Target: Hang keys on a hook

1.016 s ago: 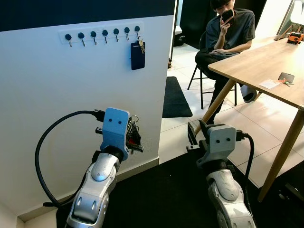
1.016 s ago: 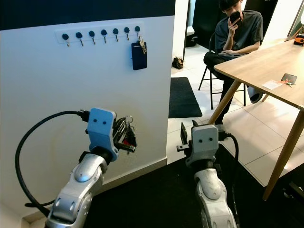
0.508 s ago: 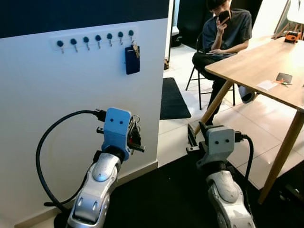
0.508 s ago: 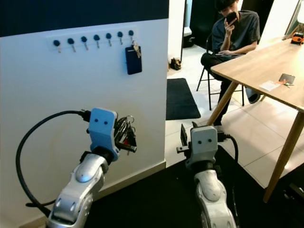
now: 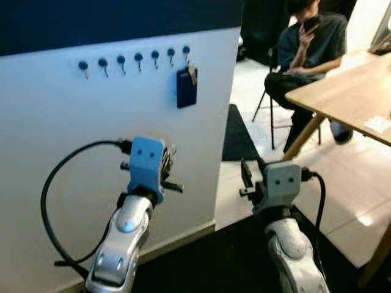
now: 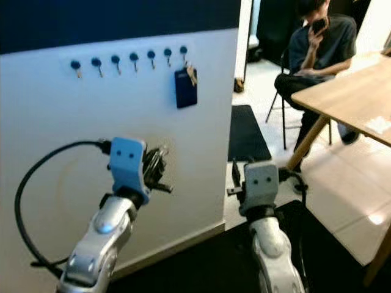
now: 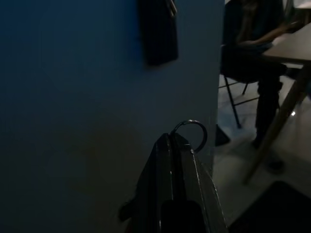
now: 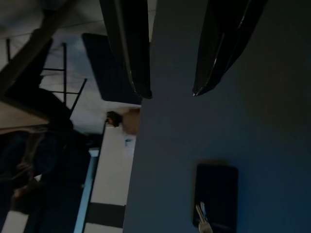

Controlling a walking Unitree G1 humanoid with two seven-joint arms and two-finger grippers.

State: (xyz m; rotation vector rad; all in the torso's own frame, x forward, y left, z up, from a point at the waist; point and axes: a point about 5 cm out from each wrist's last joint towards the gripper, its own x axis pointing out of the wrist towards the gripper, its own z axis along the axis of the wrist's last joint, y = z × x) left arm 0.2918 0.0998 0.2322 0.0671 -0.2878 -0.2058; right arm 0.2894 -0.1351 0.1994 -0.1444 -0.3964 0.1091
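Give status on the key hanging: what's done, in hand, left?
Done: the left gripper is shut on the keys, their ring poking past the fingertips, and the robot faces the white wall. In hand: the keys sit low, well below the hooks. One hook already carries a dark tag with keys. Left: raise the arm and slip the ring over a free hook. The right gripper is open.

1. a person (image 5: 308, 46) sits on a chair (image 5: 267, 101), holding a phone (image 5: 312, 22) up.
2. a wooden table (image 5: 342, 91) stands beside them.
3. a dark mat (image 5: 237, 134) lies on the pale floor (image 5: 342, 183).
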